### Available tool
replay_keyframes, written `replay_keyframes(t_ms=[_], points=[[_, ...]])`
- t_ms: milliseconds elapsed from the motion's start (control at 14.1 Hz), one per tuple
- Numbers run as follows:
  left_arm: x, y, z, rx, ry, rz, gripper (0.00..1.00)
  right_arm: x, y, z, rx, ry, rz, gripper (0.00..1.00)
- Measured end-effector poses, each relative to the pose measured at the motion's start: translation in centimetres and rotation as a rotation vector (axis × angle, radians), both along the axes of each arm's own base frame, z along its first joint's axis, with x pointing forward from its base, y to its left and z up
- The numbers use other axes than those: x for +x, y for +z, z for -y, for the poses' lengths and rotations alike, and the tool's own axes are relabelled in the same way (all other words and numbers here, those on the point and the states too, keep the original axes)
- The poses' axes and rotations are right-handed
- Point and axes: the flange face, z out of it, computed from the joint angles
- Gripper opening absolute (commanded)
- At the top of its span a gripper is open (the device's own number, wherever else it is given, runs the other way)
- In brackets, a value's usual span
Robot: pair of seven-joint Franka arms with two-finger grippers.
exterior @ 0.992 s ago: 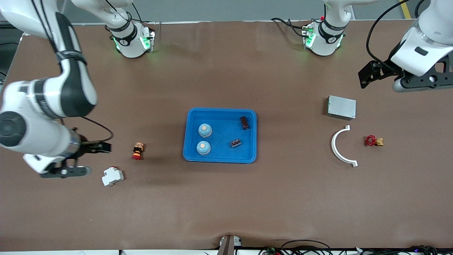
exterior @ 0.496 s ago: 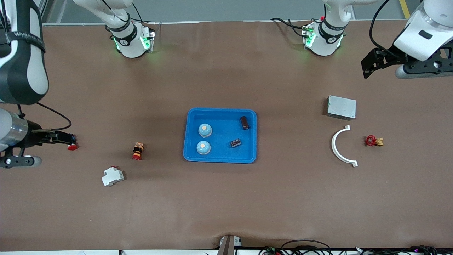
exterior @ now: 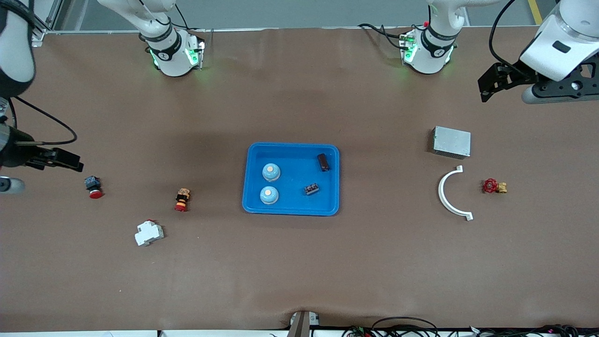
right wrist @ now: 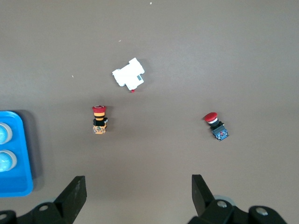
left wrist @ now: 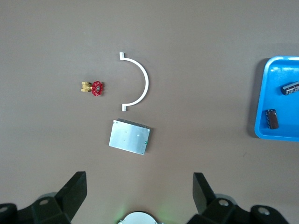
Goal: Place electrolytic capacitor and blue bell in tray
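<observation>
Right gripper [exterior: 70,161] withdrawn toward its table end, jaws open, uncovering a red push button [exterior: 93,186], left gripper [exterior: 491,86] open, waiting, blue tray [exterior: 290,210] holding two bells [exterior: 271,172].

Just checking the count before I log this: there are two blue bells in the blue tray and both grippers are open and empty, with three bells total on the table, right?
Not quite. Only two blue bells exist, both in the tray, as the front view shows. The left gripper and right gripper are indeed open and empty.
</observation>
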Motion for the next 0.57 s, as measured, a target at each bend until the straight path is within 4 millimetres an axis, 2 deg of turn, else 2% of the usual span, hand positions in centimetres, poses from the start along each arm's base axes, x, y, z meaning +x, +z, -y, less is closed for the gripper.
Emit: replay_keyframes(t_ms=[142, 354, 567], points=[[0.3, 0.0, -1.5, -0.001, -0.014, -0.004, 1.0, -1.0, 1.7, 1.1, 0.01, -0.023, 0.019, 1.0], [0.4, -0.1, -2.5, -0.003, -0.017, -0.007, 1.0, -3.0, 4.5, 0.7, 0.005, -0.021, 0.048, 1.0], [0.5, 0.0, -2.8, -0.004, -0.01, -0.005, 1.0, -4.5, 5.9, 0.2, 0.001, -0.017, 0.066, 1.0]])
